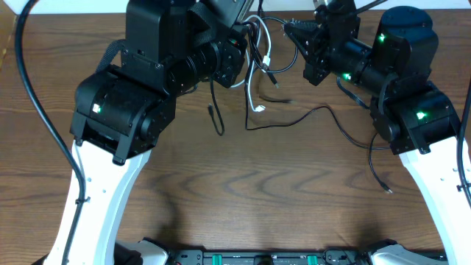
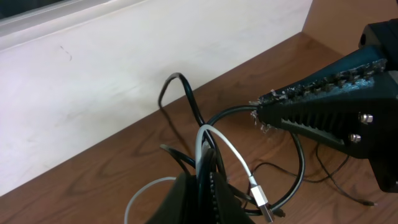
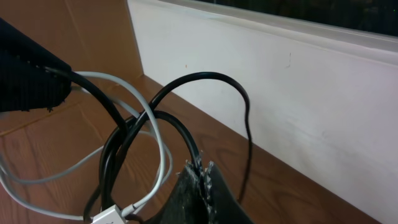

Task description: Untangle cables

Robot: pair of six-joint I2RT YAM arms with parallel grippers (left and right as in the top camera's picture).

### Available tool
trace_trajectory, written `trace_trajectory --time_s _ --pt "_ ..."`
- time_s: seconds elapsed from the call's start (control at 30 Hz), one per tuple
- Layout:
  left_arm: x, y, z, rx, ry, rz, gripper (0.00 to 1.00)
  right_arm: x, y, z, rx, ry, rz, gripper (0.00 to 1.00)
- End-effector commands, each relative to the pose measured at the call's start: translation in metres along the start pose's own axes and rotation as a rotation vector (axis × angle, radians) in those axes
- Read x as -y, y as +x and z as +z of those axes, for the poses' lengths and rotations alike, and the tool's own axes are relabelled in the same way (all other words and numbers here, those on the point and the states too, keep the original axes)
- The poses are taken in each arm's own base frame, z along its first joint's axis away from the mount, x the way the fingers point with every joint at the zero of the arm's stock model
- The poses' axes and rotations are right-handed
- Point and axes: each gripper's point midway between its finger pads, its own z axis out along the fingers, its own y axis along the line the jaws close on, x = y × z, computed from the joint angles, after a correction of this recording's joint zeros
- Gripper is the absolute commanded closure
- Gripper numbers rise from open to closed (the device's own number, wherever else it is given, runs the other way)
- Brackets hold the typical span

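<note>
The cables hang in a tangle between my two grippers at the far edge of the table. My left gripper [image 2: 205, 165] is shut on a bundle of them, a white cable [image 2: 233, 152] and black cables [image 2: 186, 93] looping up out of its jaws. The white cable's silver plug [image 2: 261, 202] dangles to the right. My right gripper [image 3: 203, 167] is shut on one black cable [image 3: 205, 78] that arches up from its tips. From overhead, the right gripper [image 1: 289, 28] points left at the hanging white cable [image 1: 252, 92].
A thin black cord [image 1: 324, 110] trails across the wooden table [image 1: 235, 191] to a plug [image 1: 388, 190] near the right arm. Another black end [image 1: 214, 114] hangs by the left arm. A white wall [image 3: 298, 93] runs just behind the grippers.
</note>
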Motion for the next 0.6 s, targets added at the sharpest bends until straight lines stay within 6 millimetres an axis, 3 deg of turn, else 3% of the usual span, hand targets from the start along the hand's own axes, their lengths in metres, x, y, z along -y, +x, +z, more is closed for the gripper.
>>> trace_trajectory --time_s 0.0,0.03,0.07,0.13,0.2,0.33,0.43,0.5,0.57 --pt "-0.005 -0.010 -0.009 0.038 -0.034 -0.002 0.92 0.002 -0.001 0.002 -0.002 0.030 0.000 0.99" --pt "-0.005 -0.010 -0.009 0.038 -0.034 -0.003 0.93 0.002 -0.001 0.002 -0.002 0.029 0.000 0.85" --pt "-0.005 -0.010 -0.009 0.038 -0.034 -0.002 0.93 -0.001 0.000 0.002 -0.006 0.015 0.002 0.61" --pt "-0.005 -0.010 -0.009 0.038 -0.034 -0.002 0.93 -0.007 0.003 0.002 -0.017 -0.018 0.008 0.38" --pt "-0.005 -0.010 -0.009 0.038 -0.034 -0.002 0.92 -0.011 0.013 0.002 -0.055 -0.042 0.024 0.29" --pt "-0.005 -0.010 -0.009 0.038 -0.034 -0.002 0.92 -0.012 0.039 -0.001 -0.159 -0.048 0.007 0.30" --pt "-0.005 -0.010 -0.009 0.038 -0.034 -0.002 0.92 -0.009 0.046 -0.002 -0.187 -0.030 -0.026 0.57" --pt "-0.005 -0.010 -0.009 0.038 -0.033 -0.003 0.92 -0.009 0.045 -0.002 -0.184 -0.029 -0.028 0.69" --pt "-0.005 -0.010 -0.009 0.038 -0.033 -0.003 0.92 -0.009 0.043 -0.002 -0.177 -0.030 -0.031 0.58"
